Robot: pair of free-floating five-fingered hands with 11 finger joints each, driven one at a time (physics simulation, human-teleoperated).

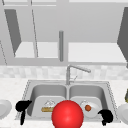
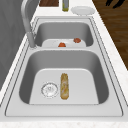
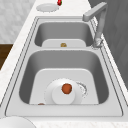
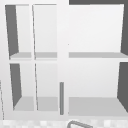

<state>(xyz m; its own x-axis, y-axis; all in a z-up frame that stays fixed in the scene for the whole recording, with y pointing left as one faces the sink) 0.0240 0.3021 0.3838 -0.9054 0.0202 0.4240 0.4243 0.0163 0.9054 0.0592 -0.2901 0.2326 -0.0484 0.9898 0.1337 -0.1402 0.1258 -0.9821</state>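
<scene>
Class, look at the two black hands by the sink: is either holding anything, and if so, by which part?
Nothing is held. The left hand and right hand hang at the sink's front corners, apart from the red ball.

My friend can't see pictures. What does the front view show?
A big red ball sits in front of a double sink. The black left hand and right hand hover at its front corners. A plate holds something orange.

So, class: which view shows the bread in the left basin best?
The left side view: the bread lies whole on the basin floor beside the drain. In the front view the red ball partly hides it. The right side view shows just its far end.
</scene>
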